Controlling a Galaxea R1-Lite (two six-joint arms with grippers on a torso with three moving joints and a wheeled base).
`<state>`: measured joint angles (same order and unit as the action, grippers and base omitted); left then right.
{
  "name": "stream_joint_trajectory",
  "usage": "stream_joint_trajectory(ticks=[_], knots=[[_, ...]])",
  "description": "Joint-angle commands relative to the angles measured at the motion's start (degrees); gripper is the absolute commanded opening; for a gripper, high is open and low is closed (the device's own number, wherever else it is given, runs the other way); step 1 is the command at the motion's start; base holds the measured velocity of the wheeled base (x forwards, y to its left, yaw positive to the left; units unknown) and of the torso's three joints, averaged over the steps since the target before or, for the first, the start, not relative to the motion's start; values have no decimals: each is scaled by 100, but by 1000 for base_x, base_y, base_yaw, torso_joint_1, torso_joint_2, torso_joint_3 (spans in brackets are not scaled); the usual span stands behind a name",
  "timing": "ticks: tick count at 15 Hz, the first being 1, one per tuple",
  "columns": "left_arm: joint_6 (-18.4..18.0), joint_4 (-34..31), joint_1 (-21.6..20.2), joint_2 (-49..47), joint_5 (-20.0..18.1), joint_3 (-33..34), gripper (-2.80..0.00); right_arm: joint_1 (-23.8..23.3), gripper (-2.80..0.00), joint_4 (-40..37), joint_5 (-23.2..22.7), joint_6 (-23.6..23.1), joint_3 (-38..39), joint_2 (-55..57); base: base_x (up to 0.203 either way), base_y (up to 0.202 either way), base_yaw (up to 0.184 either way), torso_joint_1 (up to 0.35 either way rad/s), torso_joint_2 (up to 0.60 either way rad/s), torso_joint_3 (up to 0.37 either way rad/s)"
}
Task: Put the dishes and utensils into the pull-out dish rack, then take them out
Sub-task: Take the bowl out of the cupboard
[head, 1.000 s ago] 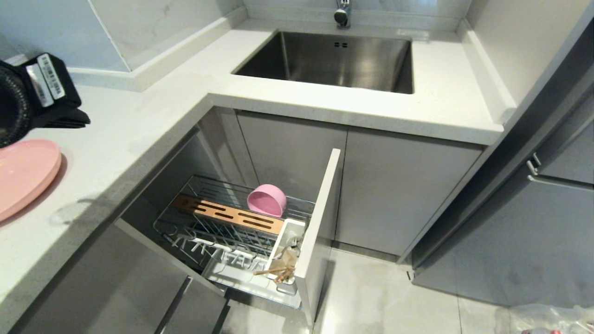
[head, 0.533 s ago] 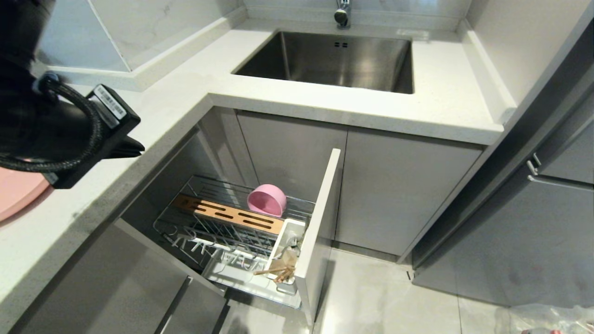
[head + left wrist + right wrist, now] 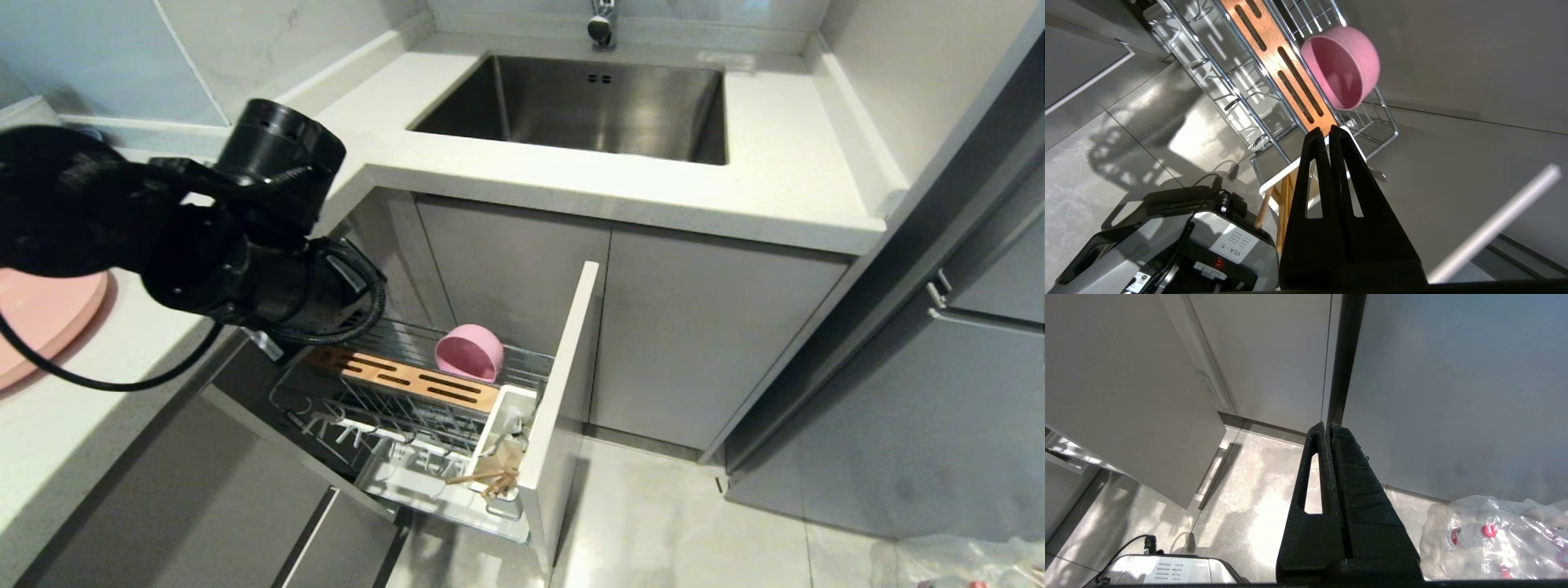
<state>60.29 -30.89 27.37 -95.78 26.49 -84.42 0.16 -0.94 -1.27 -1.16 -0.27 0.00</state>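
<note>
Left claw [image 3: 1328, 130], clenched empty, has swung from counter to above rack [image 3: 359, 408].

Matte pink bowl [image 3: 469, 352] beside the slotted light-wood strip [image 3: 404, 377] in the chrome wire rack [image 3: 326, 404]; pink plate [image 3: 37, 314] on white speckled countertop [image 3: 245, 212]; grey cabinet fronts [image 3: 702, 335].

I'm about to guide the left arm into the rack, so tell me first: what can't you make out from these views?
- Pink plate: head view, partly behind the left arm and cut by the frame edge.
- Left gripper: fingertips hidden in the head view by its own wrist; shut and empty in the left wrist view.
- Utensil cup: chopsticks show; any fork there is too small to confirm.
- Rack's near corner: behind the arm.
</note>
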Motion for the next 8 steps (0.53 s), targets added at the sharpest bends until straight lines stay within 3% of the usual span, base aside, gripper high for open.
stream_joint_trajectory(ticks=[1, 6, 7, 8], knots=[[36, 113, -2, -544, 15, 27, -280, 2, -280, 3, -4, -6, 0, 0, 0, 0, 0, 0, 0, 0], [-65, 735, -10, -1549, -8, 1, -280, 2, -280, -3, -3, 0, 0, 0, 0, 0, 0, 0, 0, 0], [-143, 884, -34, -1732, -11, -34, 0, 2, -280, -3, -4, -6, 0, 0, 0, 0, 0, 0, 0, 0], [-222, 1007, -58, -1883, -12, -108, 0, 2, -280, -3, -4, -6, 0, 0, 0, 0, 0, 0, 0, 0]])
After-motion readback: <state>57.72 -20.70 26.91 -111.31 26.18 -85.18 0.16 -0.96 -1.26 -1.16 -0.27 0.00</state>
